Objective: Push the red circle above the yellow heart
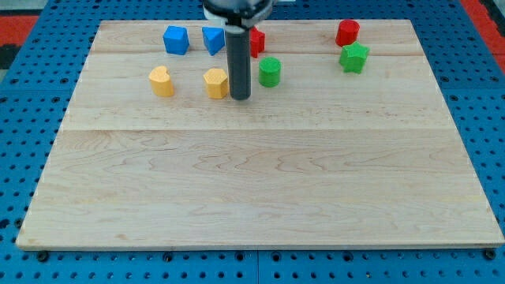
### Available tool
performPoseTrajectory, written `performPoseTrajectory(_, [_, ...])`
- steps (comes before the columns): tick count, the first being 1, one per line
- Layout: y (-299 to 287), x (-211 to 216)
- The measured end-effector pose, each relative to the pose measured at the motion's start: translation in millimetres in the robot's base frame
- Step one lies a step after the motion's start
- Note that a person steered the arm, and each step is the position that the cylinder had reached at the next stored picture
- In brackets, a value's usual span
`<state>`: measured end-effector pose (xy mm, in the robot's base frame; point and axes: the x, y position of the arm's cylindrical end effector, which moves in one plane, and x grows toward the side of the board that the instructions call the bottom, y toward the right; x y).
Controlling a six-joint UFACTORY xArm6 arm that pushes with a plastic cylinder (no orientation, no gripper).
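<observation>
The red circle sits near the view's top right. The yellow heart lies at the upper left. My tip rests on the board just right of a yellow hexagon-like block, about touching it, and left of a green circle. The tip is far to the left of and below the red circle. A second red block is partly hidden behind the rod, so its shape cannot be made out.
A blue cube and a blue triangle-like block lie above the yellow blocks. A green star sits just below the red circle. The wooden board is ringed by blue pegboard.
</observation>
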<state>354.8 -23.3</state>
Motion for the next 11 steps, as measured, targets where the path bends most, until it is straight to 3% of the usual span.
performPoseTrajectory(2, [8.7,-5.7])
performPoseTrajectory(3, [36.3,31.0])
performPoseTrajectory(4, [153.0,16.3])
performPoseTrajectory(5, [270.3,-32.5])
performPoseTrajectory(6, [259.5,-100.4])
performPoseTrajectory(7, [250.6,-131.4])
performPoseTrajectory(11, [51.9,-94.6])
